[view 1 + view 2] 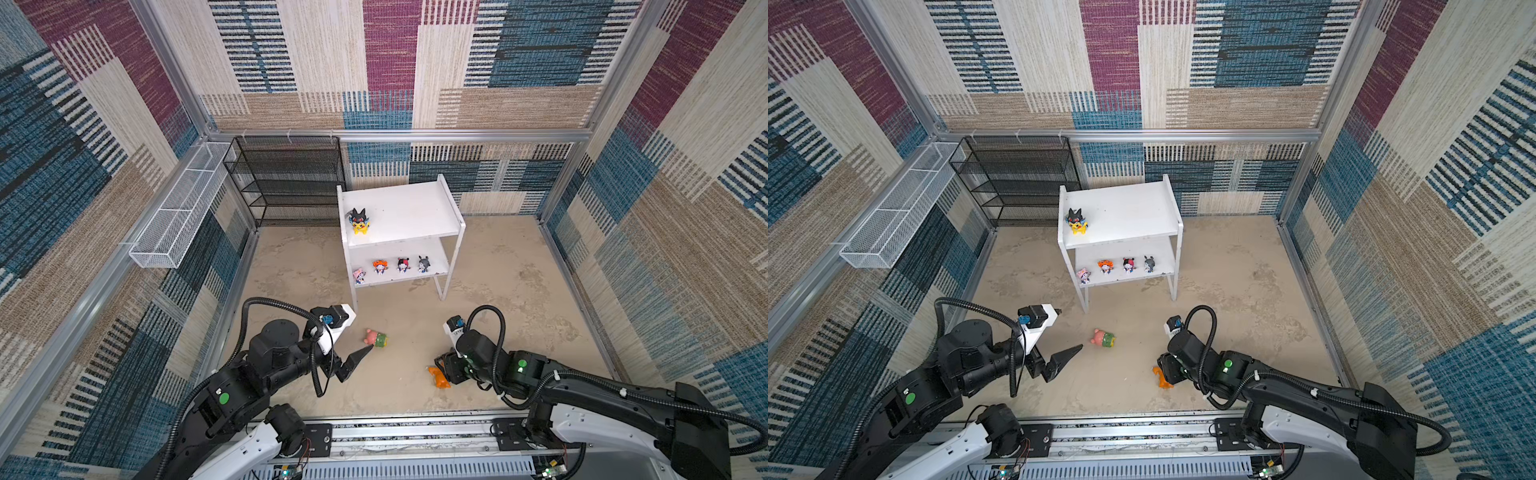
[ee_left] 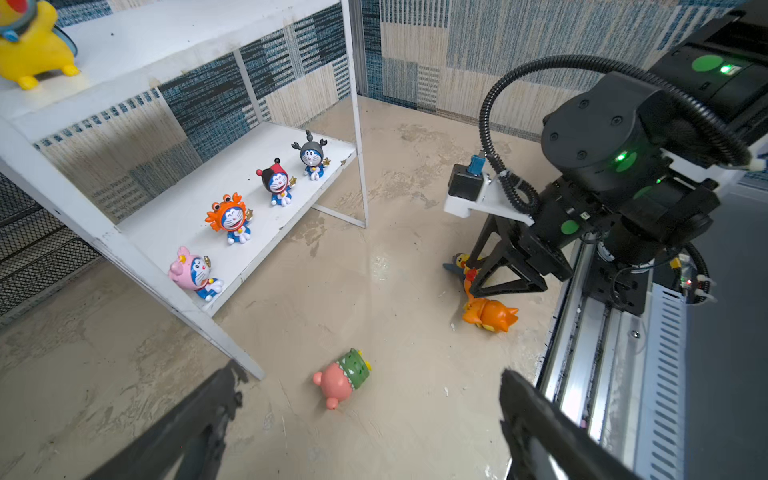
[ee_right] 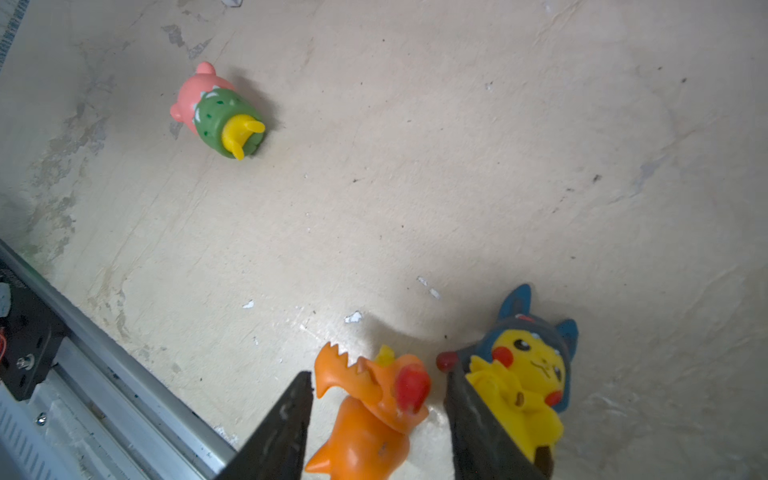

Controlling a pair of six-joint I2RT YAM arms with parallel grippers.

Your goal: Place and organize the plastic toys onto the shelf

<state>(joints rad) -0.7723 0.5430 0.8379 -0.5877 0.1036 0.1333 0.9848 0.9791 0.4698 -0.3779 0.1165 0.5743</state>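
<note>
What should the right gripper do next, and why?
Probably close the right gripper on the orange toy: its jaws straddle the toy, which lies on the floor, with small gaps showing. The blue-hooded toy sits just outside one finger, so avoid shifting sideways.

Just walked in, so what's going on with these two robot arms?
The robot is tidying toys onto the white shelf. The black-hooded toy stands on its top board, four tiny figurines on the lower one. The right gripper straddles the fallen orange-hooded toy, the blue-hooded toy beside it. The left gripper hovers open near the pink-and-green toy on the floor.
</note>
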